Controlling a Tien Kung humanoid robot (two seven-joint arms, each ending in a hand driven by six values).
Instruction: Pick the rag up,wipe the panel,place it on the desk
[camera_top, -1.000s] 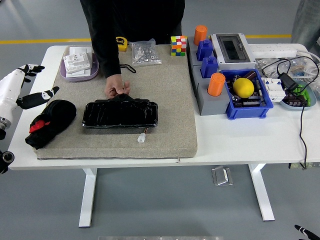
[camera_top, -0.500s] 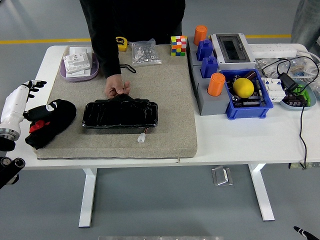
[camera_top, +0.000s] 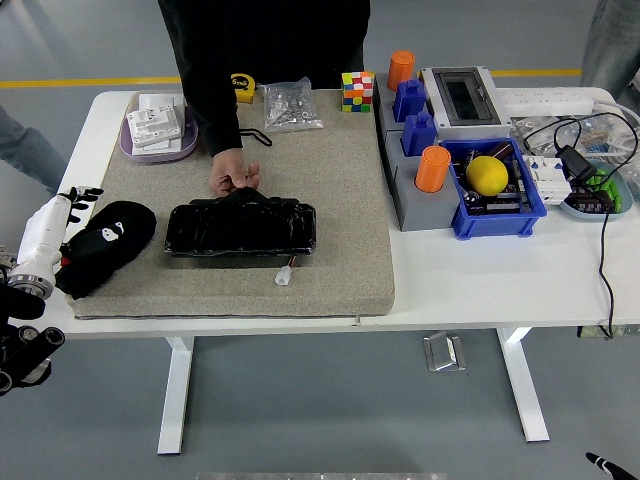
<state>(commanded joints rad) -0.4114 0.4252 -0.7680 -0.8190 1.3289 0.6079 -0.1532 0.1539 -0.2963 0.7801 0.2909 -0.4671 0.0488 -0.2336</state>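
Head view: the robot's left hand (camera_top: 75, 215) meets the black rag (camera_top: 105, 245) at the left end of the grey mat (camera_top: 340, 220).

The hand lies on the rag's left edge; its fingers are open and do not grip the cloth. Just right of the hand and rag sits the glossy black panel (camera_top: 240, 230), steadied at its far edge by a person's hand (camera_top: 234, 176) reaching from across the white table (camera_top: 480, 275).
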